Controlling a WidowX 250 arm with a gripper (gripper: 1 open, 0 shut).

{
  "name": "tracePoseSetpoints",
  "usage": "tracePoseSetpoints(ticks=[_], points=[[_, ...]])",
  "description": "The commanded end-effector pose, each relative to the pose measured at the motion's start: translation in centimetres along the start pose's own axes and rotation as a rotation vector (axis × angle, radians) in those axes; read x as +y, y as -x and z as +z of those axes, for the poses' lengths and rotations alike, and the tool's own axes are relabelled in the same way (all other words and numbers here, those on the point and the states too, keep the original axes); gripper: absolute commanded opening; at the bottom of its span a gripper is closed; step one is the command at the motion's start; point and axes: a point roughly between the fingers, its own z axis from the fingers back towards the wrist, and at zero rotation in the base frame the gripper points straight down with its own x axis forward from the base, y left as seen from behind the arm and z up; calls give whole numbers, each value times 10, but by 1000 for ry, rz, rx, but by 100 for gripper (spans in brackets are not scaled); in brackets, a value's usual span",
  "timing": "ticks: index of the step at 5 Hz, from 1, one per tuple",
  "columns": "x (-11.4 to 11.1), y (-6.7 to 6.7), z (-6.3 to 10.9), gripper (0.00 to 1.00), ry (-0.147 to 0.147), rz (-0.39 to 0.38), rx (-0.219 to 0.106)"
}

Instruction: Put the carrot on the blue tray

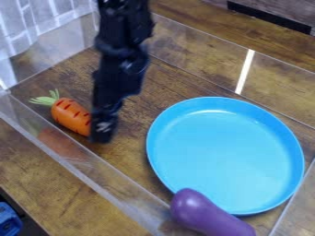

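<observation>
The carrot (66, 112) lies on the wooden table at the left, orange with dark stripes, its green top pointing left. My gripper (102, 129) hangs nose-down right over the carrot's right end, low above the table, and hides that tip. Its jaws stand open and hold nothing. The blue tray (234, 157), a wide round light-blue plate, rests to the right of the gripper with nothing on it.
A glossy purple eggplant (204, 214) lies at the tray's near rim. A clear plastic wall (74, 171) runs along the table's front and left side. White tiled wall stands at the back left.
</observation>
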Motion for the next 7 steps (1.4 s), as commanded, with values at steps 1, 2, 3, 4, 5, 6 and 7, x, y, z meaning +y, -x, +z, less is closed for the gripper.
tracePoseSetpoints(ticks=[1, 2, 3, 4, 5, 6, 7], points=[[19, 13, 13, 100, -81, 4, -34], [30, 15, 6, 100, -96, 4, -33], [41, 12, -3, 100, -98, 16, -40], [45, 7, -12, 100, -102, 40, -42], [48, 4, -12, 100, -104, 66, -42], [54, 11, -13, 100, -108, 54, -48], [60, 17, -14, 100, -108, 46, -54]])
